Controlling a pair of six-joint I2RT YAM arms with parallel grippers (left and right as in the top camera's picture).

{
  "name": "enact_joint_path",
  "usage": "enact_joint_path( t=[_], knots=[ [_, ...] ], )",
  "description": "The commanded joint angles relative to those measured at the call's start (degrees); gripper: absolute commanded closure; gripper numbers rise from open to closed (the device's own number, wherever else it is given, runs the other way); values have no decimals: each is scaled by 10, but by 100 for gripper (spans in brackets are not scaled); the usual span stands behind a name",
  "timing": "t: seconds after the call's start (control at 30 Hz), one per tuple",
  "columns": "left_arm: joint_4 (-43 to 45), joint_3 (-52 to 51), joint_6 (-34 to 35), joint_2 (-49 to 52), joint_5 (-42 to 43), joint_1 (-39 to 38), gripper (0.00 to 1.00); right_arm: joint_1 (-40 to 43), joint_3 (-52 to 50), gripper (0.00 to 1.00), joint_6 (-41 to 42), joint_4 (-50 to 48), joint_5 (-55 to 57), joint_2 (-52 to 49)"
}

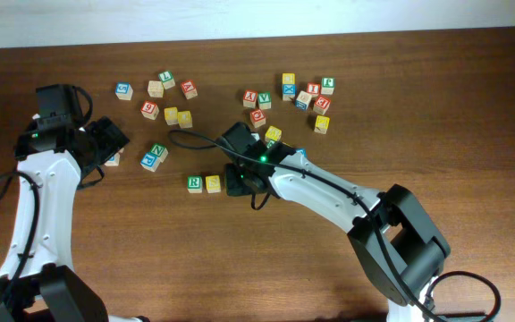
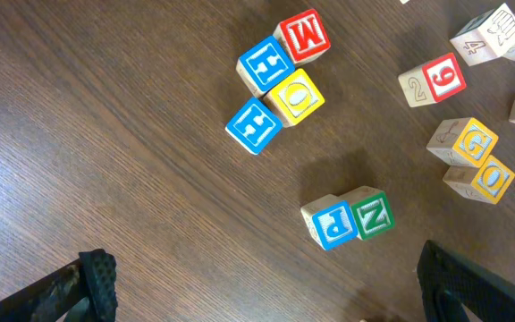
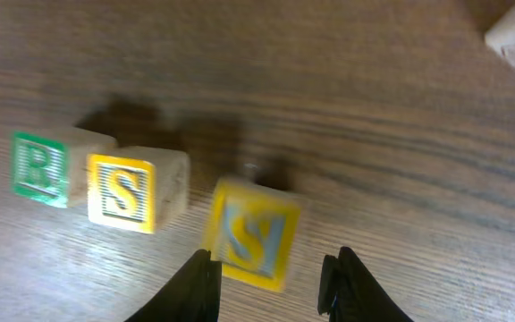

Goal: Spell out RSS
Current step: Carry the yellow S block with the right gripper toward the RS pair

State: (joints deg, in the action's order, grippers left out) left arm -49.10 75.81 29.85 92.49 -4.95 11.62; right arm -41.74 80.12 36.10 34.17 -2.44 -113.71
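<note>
Right end effector [image 3: 271,257] is straddling the second yellow S cube [image 3: 250,234] beside green R cube [image 3: 38,167] and first S cube [image 3: 123,190], jaws slightly parted, seemingly not gripping; next, closing the jaws

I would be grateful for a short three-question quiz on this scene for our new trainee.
1. True or false: the left gripper is holding a block.
2. Which letter is on the green block in the right wrist view? A) N B) R C) M
3. Fill in: the yellow block nearest the right gripper shows the letter ___.

Key: 1 false; 2 B; 3 S.
</note>
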Motion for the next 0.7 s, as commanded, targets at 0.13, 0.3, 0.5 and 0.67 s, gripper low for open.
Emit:
enact_joint_path(
  t=[0.13,0.3,0.5,0.67],
  knots=[
    [0,10,5,-11,-3,3,1,-3,-14,66,19,-49,31,-11],
    [-1,10,5,-11,-3,3,1,1,-11,64,19,-41,29,-10],
    [-1,10,5,-11,-3,3,1,9,44,62,20,-26,-26,-7],
    [0,10,5,-11,-3,3,1,8,46,76,66,-70,-40,-8]
  ],
)
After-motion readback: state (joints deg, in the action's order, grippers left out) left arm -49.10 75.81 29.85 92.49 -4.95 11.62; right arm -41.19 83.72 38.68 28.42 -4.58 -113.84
